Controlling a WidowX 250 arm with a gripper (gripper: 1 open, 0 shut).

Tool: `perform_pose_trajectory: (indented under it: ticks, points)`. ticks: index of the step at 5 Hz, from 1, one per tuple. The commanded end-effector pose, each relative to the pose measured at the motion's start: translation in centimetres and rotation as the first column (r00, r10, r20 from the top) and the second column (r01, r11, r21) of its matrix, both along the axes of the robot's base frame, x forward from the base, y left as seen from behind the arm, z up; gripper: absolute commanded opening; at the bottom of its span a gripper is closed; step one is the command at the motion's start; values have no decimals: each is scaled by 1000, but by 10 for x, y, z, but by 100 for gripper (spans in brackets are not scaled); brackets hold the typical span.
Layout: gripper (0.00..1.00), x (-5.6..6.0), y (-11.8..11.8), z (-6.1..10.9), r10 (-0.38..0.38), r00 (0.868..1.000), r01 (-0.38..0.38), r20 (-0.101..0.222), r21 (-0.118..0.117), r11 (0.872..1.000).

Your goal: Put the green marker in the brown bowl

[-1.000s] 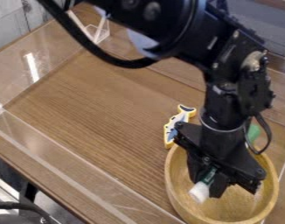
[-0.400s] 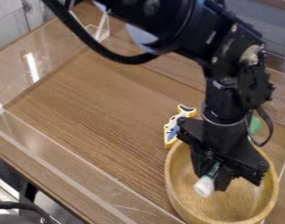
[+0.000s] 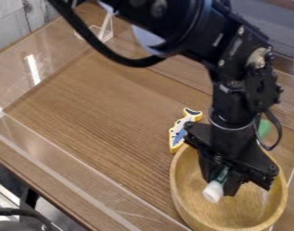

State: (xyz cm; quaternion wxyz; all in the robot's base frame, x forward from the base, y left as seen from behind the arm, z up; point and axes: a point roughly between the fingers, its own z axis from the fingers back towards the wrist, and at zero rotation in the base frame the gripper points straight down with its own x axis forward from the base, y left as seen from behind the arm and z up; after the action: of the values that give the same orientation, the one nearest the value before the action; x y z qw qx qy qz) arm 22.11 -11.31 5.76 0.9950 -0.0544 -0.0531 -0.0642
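The brown bowl (image 3: 185,200) sits at the lower right of the wooden table, wide and shallow. My black gripper (image 3: 228,184) points down into it, shut on the green marker. The marker's white cap end (image 3: 212,190) pokes out below the fingers, just above the bowl's floor. A bit of green barrel (image 3: 269,132) shows between the fingers, just above the white end. The rest of the marker is hidden by the gripper.
A small blue-and-yellow fish toy (image 3: 183,126) lies on the table just beyond the bowl's far-left rim, close to the hand. A clear plastic wall (image 3: 41,135) borders the table's left and front sides.
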Motion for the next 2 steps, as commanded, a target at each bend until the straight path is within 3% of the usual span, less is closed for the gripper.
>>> perform_pose_trajectory:
  ticks: [1, 2]
  points:
    - [0, 11, -3, 8, 13, 999, -12, 44, -27, 1000]
    - [0, 13, -3, 6, 16, 999, -14, 47, -34, 999]
